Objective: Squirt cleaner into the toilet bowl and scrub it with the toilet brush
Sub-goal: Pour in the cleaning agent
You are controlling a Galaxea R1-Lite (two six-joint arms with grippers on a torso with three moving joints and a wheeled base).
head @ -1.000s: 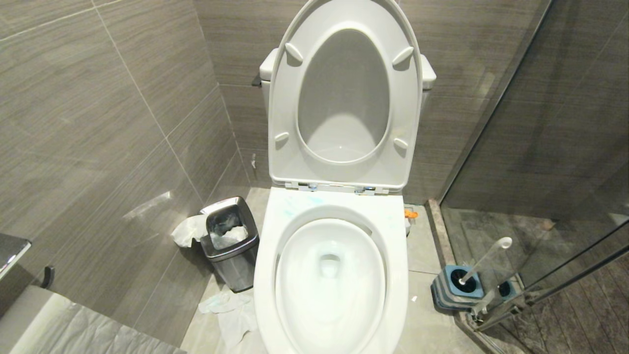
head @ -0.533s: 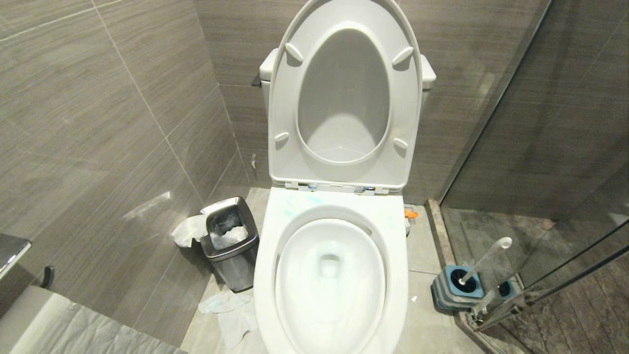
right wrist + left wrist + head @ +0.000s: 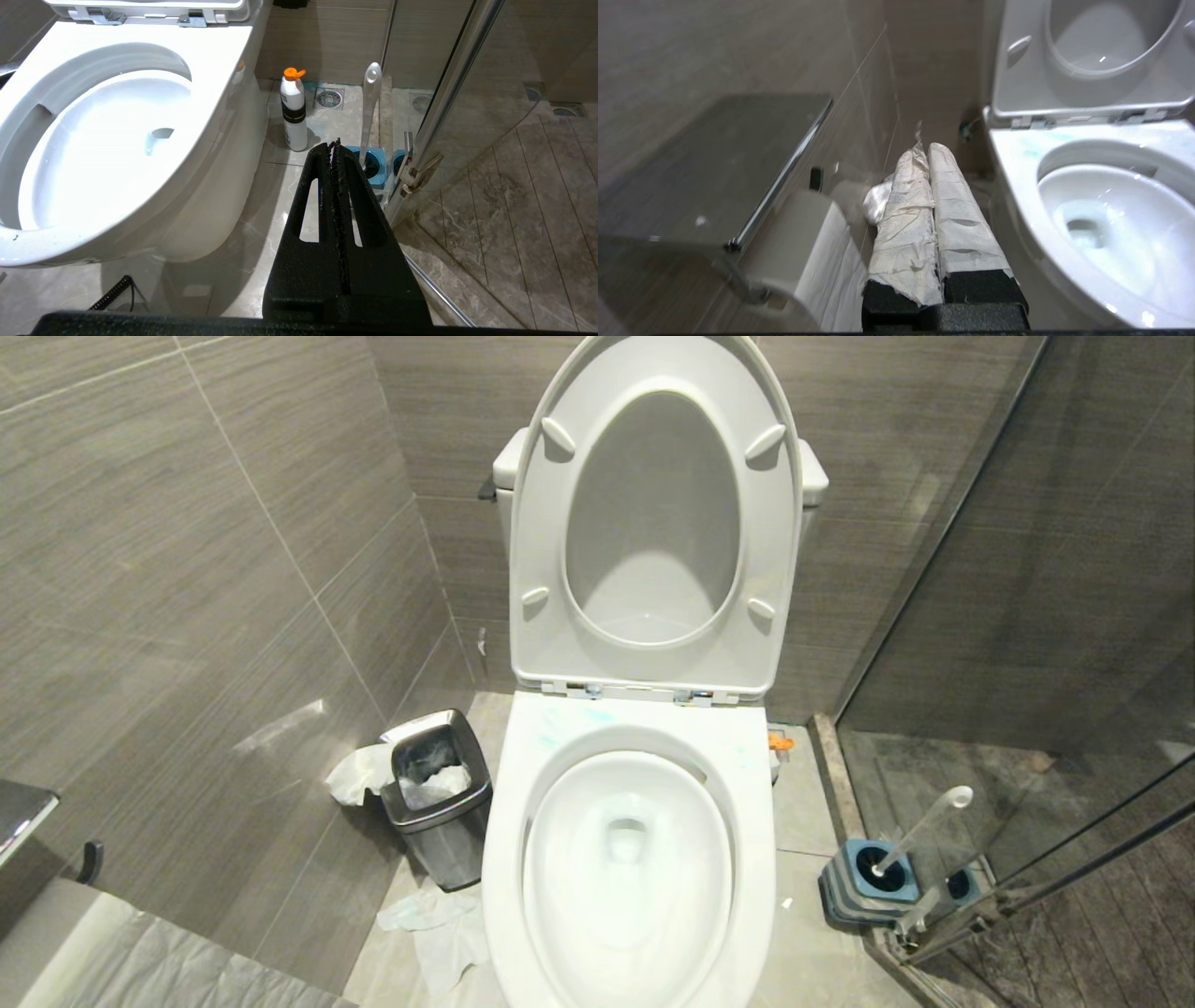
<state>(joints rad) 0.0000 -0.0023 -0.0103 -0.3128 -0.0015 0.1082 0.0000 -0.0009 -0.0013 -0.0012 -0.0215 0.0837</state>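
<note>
Looking down from our head camera, we are facing the toilet bowl [image 3: 627,859], the biggest thing in the room, white and glossy, with its seat and lid [image 3: 653,523] standing raised against the tank. Grey tiled walls are closing in on our left and behind it, and a glass shower screen [image 3: 1027,616] is standing on our right.

On the floor to our left, just beside the bowl, a small steel waste bin [image 3: 437,793] is sitting with crumpled paper in and around it. On our right, near the foot of the glass, the toilet brush [image 3: 920,831] is leaning in its blue-topped holder [image 3: 868,887], untouched by either arm. Between the holder and the bowl, our right wrist camera is showing a white bottle with an orange cap [image 3: 294,112] standing upright on the tiles.

The cleaner [image 3: 569,721] is showing only as faint turquoise smears on the back of the broad rim, and the water in the basin is looking pale.

Neither arm is appearing in the head view. We are holding our left gripper [image 3: 929,154], its fingers wrapped in white paper and pressed together on nothing, low beside the bowl near a wall-mounted paper roll [image 3: 817,252]. We are holding our right gripper [image 3: 334,144], black fingers also pressed together and empty, above the floor, pointing toward the brush holder.

We are judging the task to be either barely begun or already wrapped up: traces of cleaner are on the rim, yet the brush is parked and nothing is in hand.
</note>
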